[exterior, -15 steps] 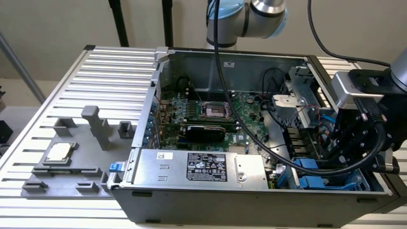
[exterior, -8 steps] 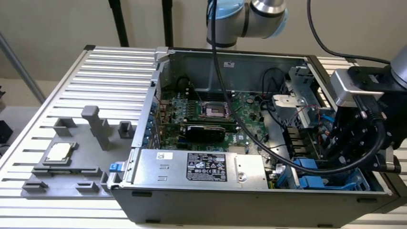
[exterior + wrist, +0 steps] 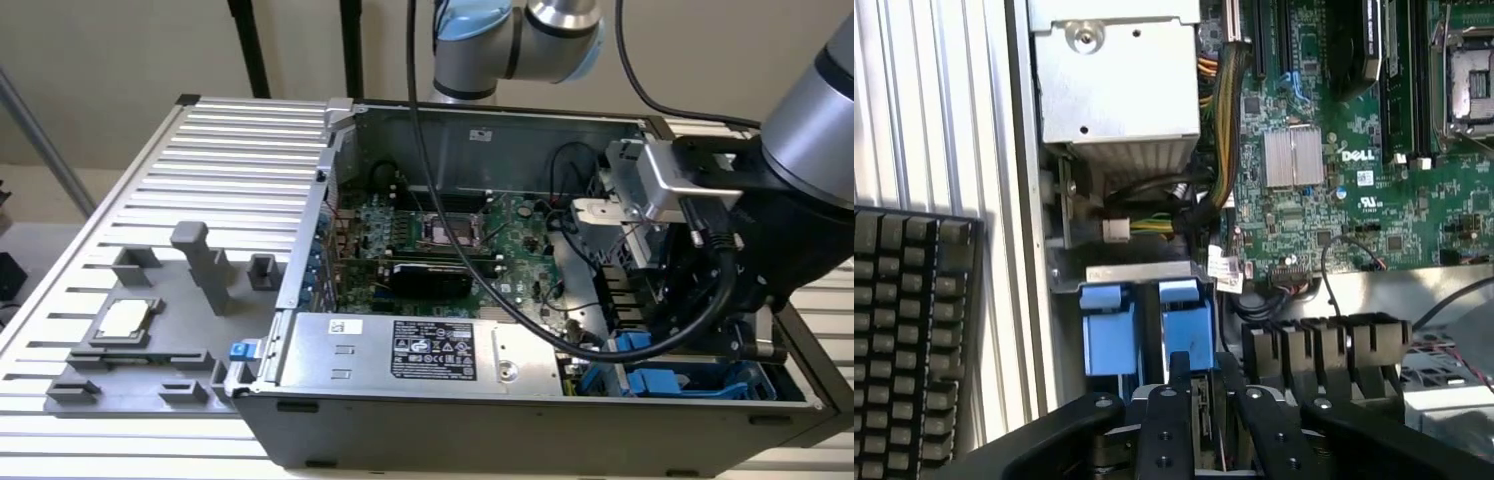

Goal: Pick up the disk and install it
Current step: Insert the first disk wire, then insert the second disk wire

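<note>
The disk (image 3: pixel 1184 330) sits upright in the drive bay at the corner of the open computer case (image 3: pixel 441 118), its blue carrier frame showing from the wrist view as two blue tabs side by side, just beside the metal power supply (image 3: pixel 1116 80) and near the green motherboard (image 3: pixel 1354 150). From the exterior view, blue plastic (image 3: pixel 667 383) shows low in the case on that view's right, under the arm's black cables (image 3: pixel 694 300).

The gripper (image 3: pixel 1202 400) hangs directly over the bay — its black fingers (image 3: pixel 1164 430) stand a little apart, with the top edge of the carrier between them; whether the pads are touching it cannot be told.

A keyboard (image 3: pixel 904 340) lies on the ribbed table (image 3: pixel 200 160) outside the case wall, and a grey fixture (image 3: pixel 134 340) holding a small silver chip (image 3: pixel 123 318) rests on the exterior view's left.
</note>
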`<state>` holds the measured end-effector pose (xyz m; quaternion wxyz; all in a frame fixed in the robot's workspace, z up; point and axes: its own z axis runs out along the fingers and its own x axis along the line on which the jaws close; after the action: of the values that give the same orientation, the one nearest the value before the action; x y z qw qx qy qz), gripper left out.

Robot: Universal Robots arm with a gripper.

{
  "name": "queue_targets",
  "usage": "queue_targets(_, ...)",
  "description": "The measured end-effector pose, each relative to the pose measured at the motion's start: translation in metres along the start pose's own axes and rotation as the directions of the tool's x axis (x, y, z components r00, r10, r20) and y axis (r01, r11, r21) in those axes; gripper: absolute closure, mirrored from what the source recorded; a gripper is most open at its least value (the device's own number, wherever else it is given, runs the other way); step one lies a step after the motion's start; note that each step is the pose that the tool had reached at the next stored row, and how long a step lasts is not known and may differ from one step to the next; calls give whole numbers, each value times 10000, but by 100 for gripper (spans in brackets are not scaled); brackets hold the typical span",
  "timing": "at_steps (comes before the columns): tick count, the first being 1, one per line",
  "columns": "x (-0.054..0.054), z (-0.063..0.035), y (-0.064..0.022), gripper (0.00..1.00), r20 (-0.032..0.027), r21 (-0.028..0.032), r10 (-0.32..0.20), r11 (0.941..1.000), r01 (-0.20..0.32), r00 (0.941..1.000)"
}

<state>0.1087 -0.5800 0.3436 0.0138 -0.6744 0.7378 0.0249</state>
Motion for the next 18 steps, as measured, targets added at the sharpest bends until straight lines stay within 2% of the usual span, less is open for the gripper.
queue_targets(16, -1, -2, 18, 75, 6, -1, -1, 10000, 1, 10000)
queue_targets(18, -29, -46, 20, 75, 3, 0, 1, 10000, -1, 10000)
